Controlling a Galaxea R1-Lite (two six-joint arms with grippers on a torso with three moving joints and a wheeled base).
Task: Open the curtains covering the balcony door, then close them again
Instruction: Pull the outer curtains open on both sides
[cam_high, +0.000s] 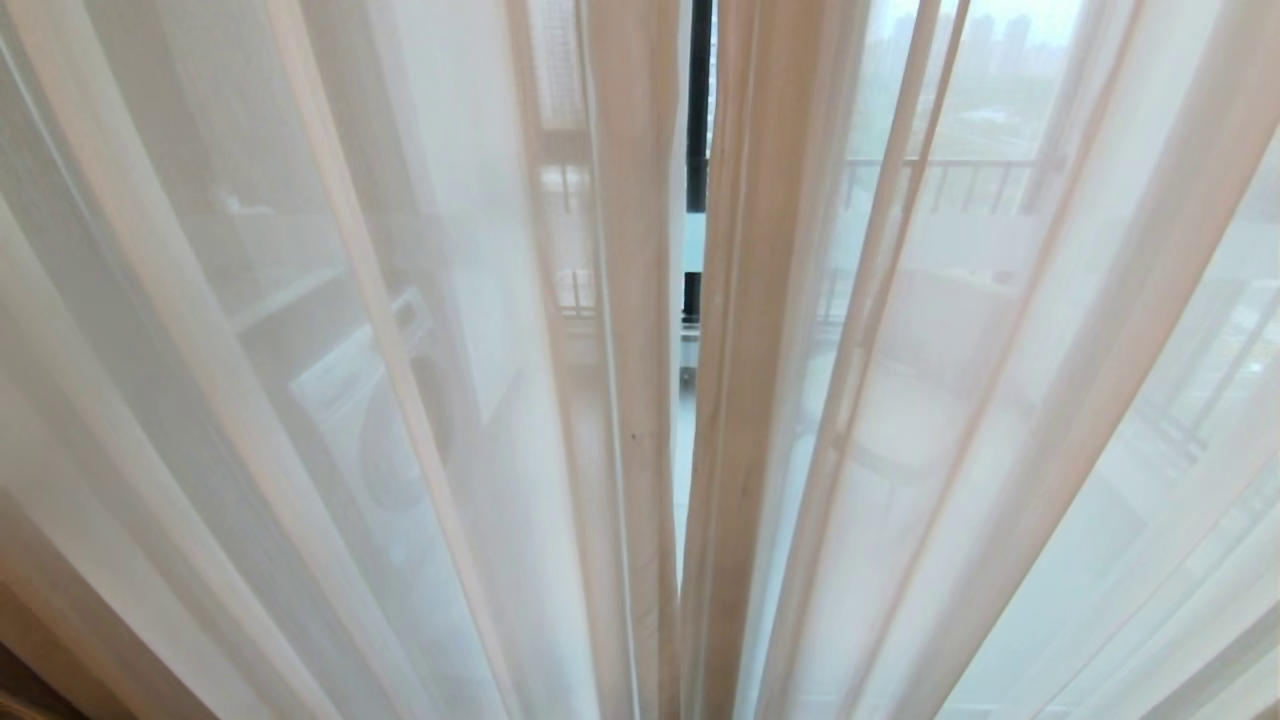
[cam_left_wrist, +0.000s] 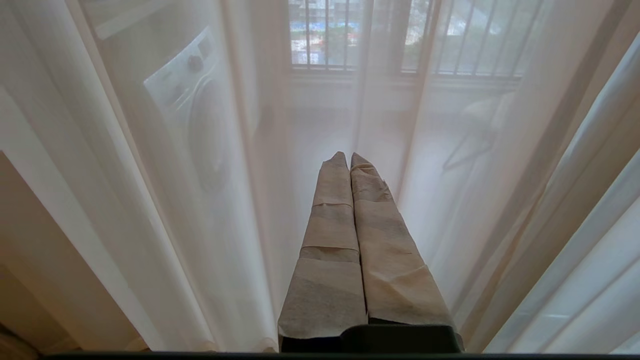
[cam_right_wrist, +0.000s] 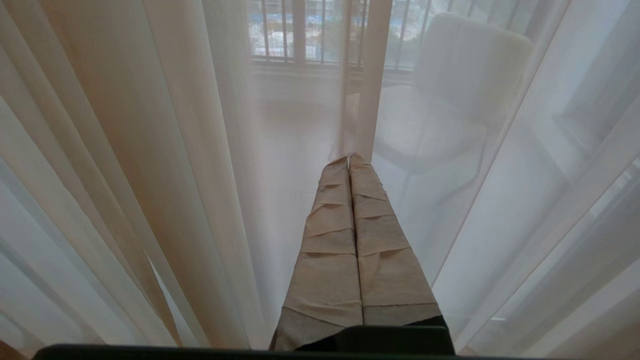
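Sheer curtains (cam_high: 400, 350) drawn across whole head view, narrow slit at centre baring black balcony door (cam_high: 699, 100) frame. Washing machine (cam_left_wrist: 190, 100), chair (cam_right_wrist: 465, 65), railing (cam_high: 940, 180) beyond. Left gripper (cam_left_wrist: 345, 157) clenched, empty, facing fabric, right gripper clenched on curtain.

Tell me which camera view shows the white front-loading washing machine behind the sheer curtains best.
The left wrist view: the white front-loading washing machine shows its round door, knob and control panel through the thin cream-white sheer curtains. The head view shows it fainter, crossed by a fold. The right wrist view does not show it.
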